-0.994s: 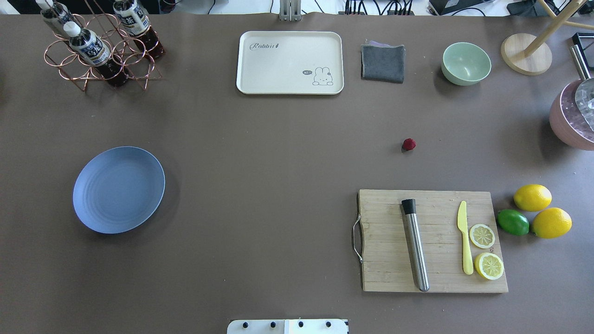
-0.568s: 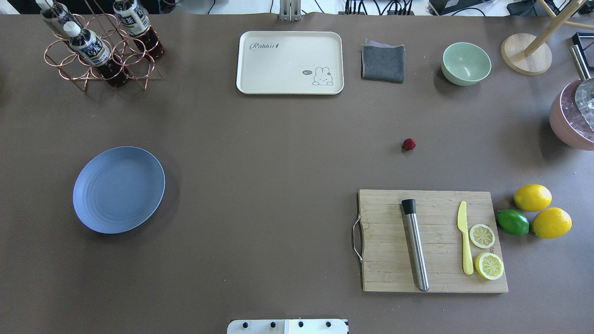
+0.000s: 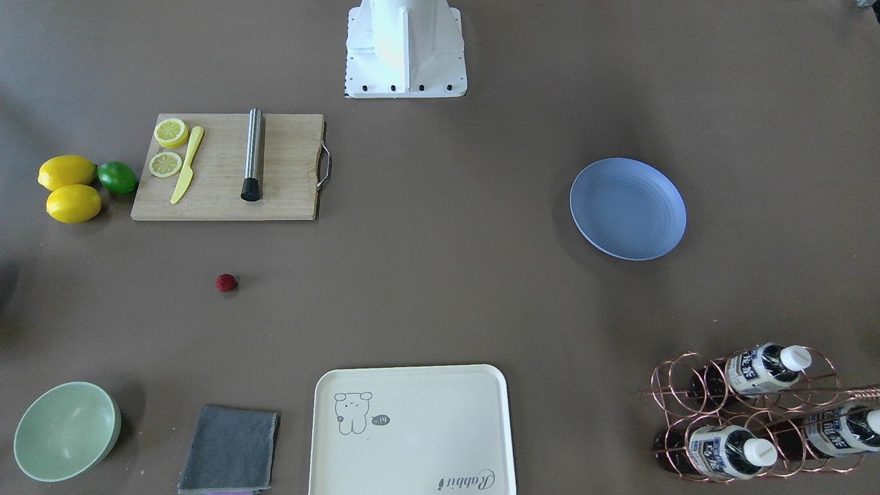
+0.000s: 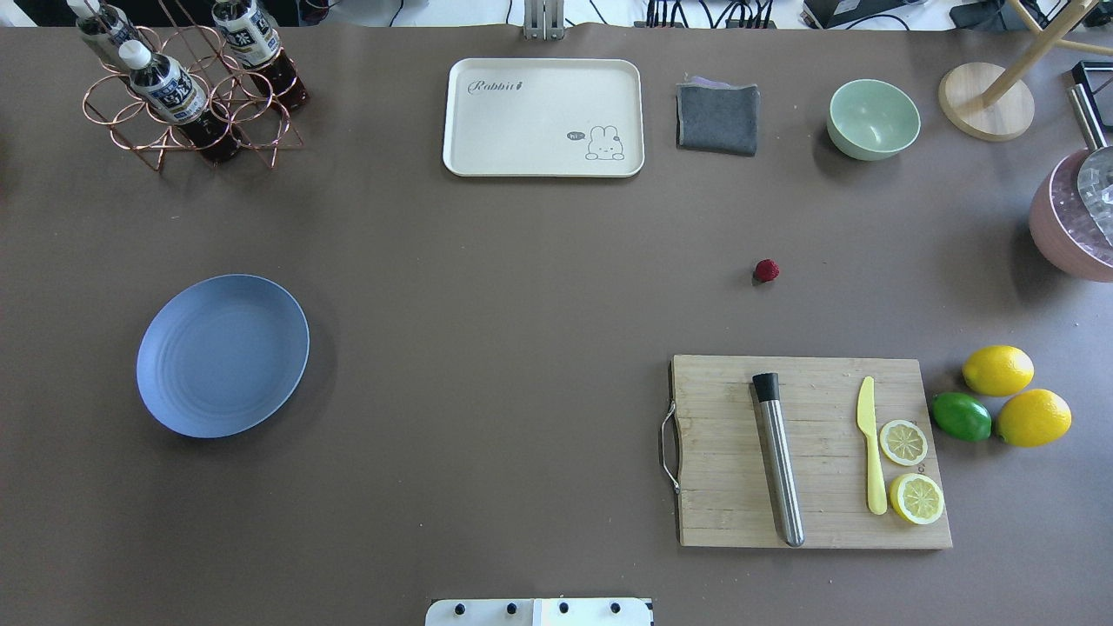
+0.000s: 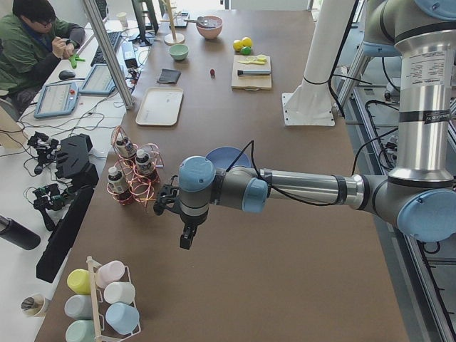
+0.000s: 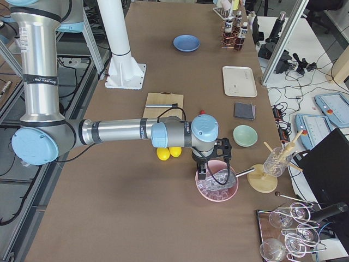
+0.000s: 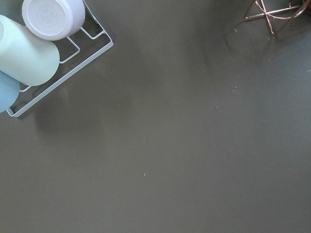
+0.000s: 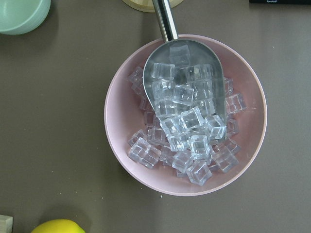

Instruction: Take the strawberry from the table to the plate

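Strawberry (image 4: 766,270) on table (image 4: 522,304), well apart from plate (image 4: 222,355) — left gripper (image 5: 186,239), right gripper (image 6: 202,174): opening cannot tell.

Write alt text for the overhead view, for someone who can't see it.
A tiny red strawberry lies on a brown table, well to the right of a blue plate. A wooden cutting board with lemon slices sits below the berry, a cream tray near the top.

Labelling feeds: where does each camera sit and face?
Front: across the table, facing the base; no arms.
Overhead: above and behind, looking down; base edge only.
Left side: table end; left claw hangs.
Right side: other end; right claw above ice bowl.
Left wrist: straight down, cups, bare table.
Right wrist: down into ice bowl.
Front, overhead share strawberry, plate.
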